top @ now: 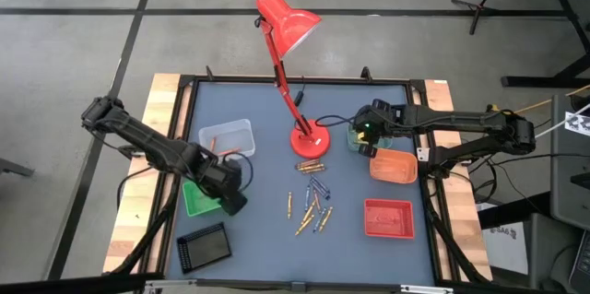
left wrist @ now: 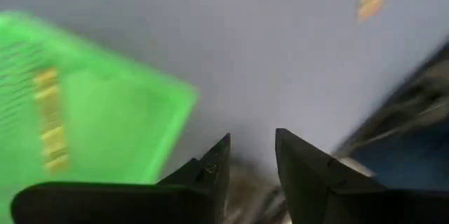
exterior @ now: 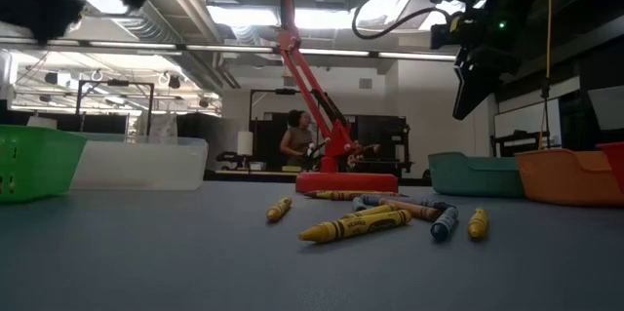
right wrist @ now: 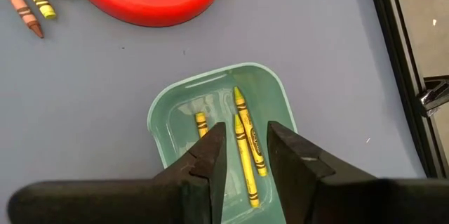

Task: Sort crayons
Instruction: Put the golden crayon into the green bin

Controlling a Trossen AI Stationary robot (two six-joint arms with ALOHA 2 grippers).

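Observation:
Several crayons [top: 313, 204] in orange, yellow and blue lie loose on the blue-grey mat near the table's middle, and they also show in the low view [exterior: 375, 221]. My right gripper [right wrist: 245, 155] [top: 365, 137] is open and empty above the teal tray [right wrist: 165, 122], which holds three yellow crayons [right wrist: 250, 140]. In the high view it is beside the lamp base. My left gripper [left wrist: 252, 155] is open and empty by the green tray [left wrist: 105, 112], at the mat's left [top: 230, 197]. Blurred yellowish sticks [left wrist: 49, 119] lie in that tray.
A red desk lamp stands on its round base [top: 312, 140] at the far middle. An orange tray [top: 394, 167] and a red tray [top: 388, 217] are on the right. A clear tray [top: 227, 137] and a black tray [top: 203, 245] are on the left. A person stands in the room beyond [exterior: 292, 140].

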